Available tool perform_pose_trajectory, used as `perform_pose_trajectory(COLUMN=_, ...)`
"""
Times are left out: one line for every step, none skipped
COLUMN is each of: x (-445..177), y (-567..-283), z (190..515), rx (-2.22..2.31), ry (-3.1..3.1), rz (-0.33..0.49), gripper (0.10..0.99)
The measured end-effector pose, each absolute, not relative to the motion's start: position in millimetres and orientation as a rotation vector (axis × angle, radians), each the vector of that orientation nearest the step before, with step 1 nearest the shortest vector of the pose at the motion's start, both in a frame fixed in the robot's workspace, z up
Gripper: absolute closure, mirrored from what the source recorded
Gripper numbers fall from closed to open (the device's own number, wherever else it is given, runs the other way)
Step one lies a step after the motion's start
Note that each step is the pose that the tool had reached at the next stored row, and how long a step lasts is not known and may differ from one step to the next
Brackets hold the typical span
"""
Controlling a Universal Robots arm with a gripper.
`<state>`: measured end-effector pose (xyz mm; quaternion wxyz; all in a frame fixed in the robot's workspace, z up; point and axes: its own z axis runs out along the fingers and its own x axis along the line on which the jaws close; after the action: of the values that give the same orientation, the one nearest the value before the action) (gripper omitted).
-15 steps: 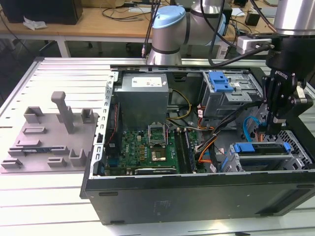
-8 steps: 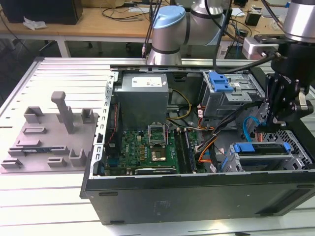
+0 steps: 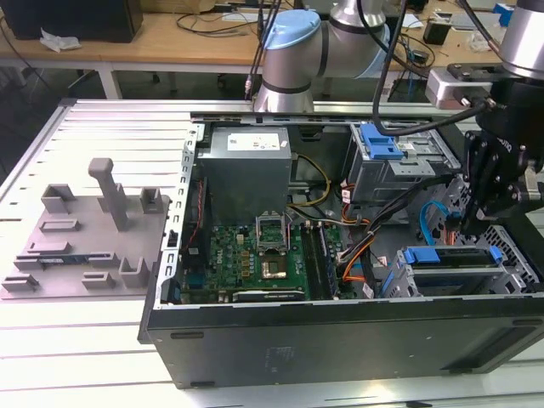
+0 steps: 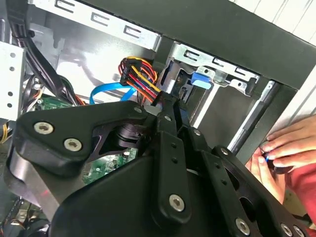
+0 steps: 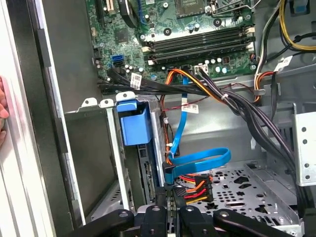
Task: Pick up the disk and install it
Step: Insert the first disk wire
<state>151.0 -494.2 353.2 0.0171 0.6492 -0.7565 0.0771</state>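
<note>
1. The disk (image 3: pixel 422 254) belongs to the open computer case (image 3: pixel 340 336), laid sideways on your bench (image 3: pixel 76 357) so its bays face up
2. The drive cage (image 3: pixel 514 259) at the exterior view's right holds it on edge, its blue frame guiding it in
3. Your hand (image 3: pixel 470 223) is down on it; its jaws are nearly closed, but you cannot tell its grip
</note>
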Motion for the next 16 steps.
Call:
perform_pose_trajectory(x=151.0, y=-495.2, z=353.2, rx=2.018, ry=-2.351, rz=0.239, gripper=0.918)
perform_pose_trajectory(x=151.3, y=-499.1, z=353.1, rx=2.019, ry=-2.353, rz=0.234, gripper=0.918)
perform_pose_trajectory(x=151.6, y=-501.8, z=353.2, rx=2.02, ry=-2.354, rz=0.224, gripper=0.918)
perform_pose_trajectory(x=151.8, y=-503.4, z=353.2, rx=2.023, ry=-2.357, rz=0.211, gripper=0.918)
perform_pose_trajectory(x=151.7, y=-504.8, z=353.1, rx=2.03, ry=-2.365, rz=0.186, gripper=0.918)
perform_pose_trajectory(x=151.8, y=-505.1, z=353.2, rx=2.033, ry=-2.368, rz=0.176, gripper=0.918)
perform_pose_trajectory(x=151.8, y=-505.5, z=353.2, rx=2.037, ry=-2.371, rz=0.165, gripper=0.918)
perform_pose_trajectory(x=151.8, y=-506.0, z=353.2, rx=2.045, ry=-2.374, rz=0.151, gripper=0.918)
perform_pose_trajectory(x=151.8, y=-506.1, z=353.3, rx=2.051, ry=-2.375, rz=0.14, gripper=0.918)
perform_pose_trajectory(x=151.8, y=-506.2, z=353.2, rx=2.058, ry=-2.375, rz=0.132, gripper=0.918)
perform_pose_trajectory(x=151.8, y=-506.2, z=353.3, rx=2.064, ry=-2.373, rz=0.128, gripper=0.918)
perform_pose_trajectory(x=151.9, y=-506.2, z=353.4, rx=2.073, ry=-2.368, rz=0.124, gripper=0.918)
perform_pose_trajectory(x=151.9, y=-506.2, z=353.4, rx=2.082, ry=-2.362, rz=0.12, gripper=0.918)
perform_pose_trajectory(x=152.0, y=-506.2, z=353.4, rx=2.088, ry=-2.358, rz=0.118, gripper=0.918)
perform_pose_trajectory(x=152.1, y=-506.2, z=353.5, rx=2.096, ry=-2.353, rz=0.114, gripper=0.918)
perform_pose_trajectory(x=152.1, y=-506.3, z=353.5, rx=2.102, ry=-2.35, rz=0.112, gripper=0.918)
